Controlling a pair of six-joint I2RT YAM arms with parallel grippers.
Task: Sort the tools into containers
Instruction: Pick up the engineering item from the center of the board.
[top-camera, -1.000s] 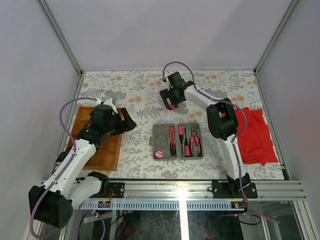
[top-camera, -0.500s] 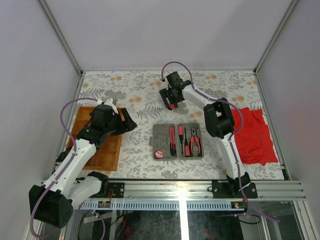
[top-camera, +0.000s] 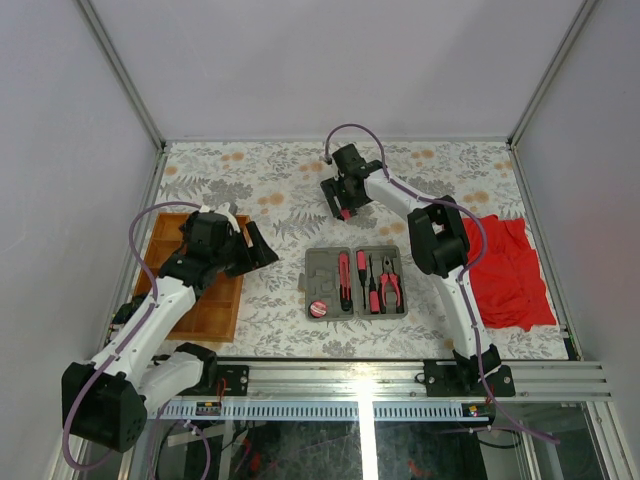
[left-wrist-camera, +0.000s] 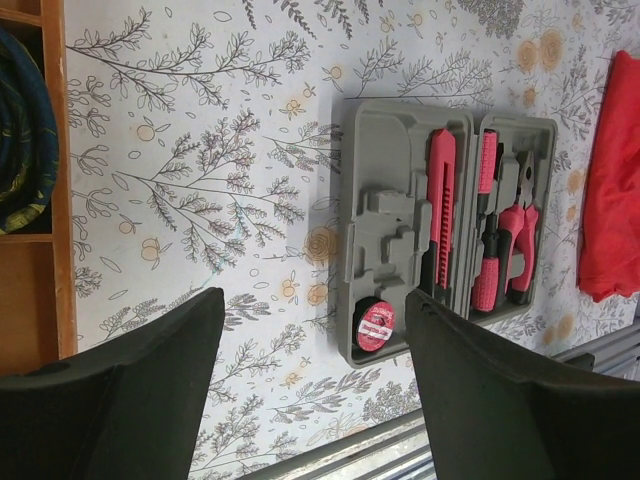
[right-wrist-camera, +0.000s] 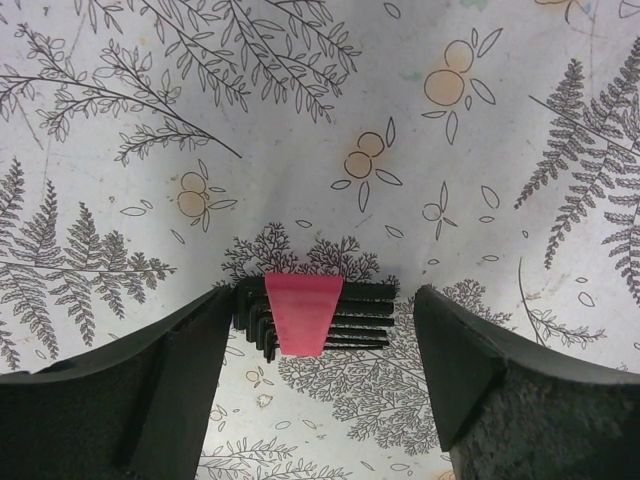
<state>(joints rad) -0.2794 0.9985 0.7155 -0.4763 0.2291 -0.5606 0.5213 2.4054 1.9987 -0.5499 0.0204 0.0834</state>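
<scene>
From above, the left tool (top-camera: 262, 247) hangs over the desk (top-camera: 240, 180) at the right edge of the tray (top-camera: 205, 310), its arm covering part of the tray. Its jaws are spread wide and grasp nothing; its own camera shows patterned desk and a corner of the tool case between the two black fingers (left-wrist-camera: 120, 390). That camera also catches a dark round thing (left-wrist-camera: 15, 150) lying in one tray compartment, which the top view hides under the arm; what it is I cannot tell

The case (top-camera: 322, 270) lies open and flat on the desk near the front edge, between the two arm bases. In it sit a pink bar (top-camera: 344, 280), screwdrivers (top-camera: 371, 285) and pliers (top-camera: 389, 285), each in a recess, and the disc (top-camera: 318, 309) at the near left corner. The left wrist view shows the moulded recesses beside the bar lying bare, a detail too small to read from above

The right tool (top-camera: 343, 205) is reached out to the far middle of the desk, well apart from the case. From above only a pink speck shows under it. Its wrist camera makes this out as the hex keys (right-wrist-camera: 300, 315), a black set in a pink holder, flat on the desk between the fingers. The jaws are released around the set: one finger stands right at the bent ends, the other leaves a gap

The cloth (top-camera: 510, 265) lies at the right edge
</scene>
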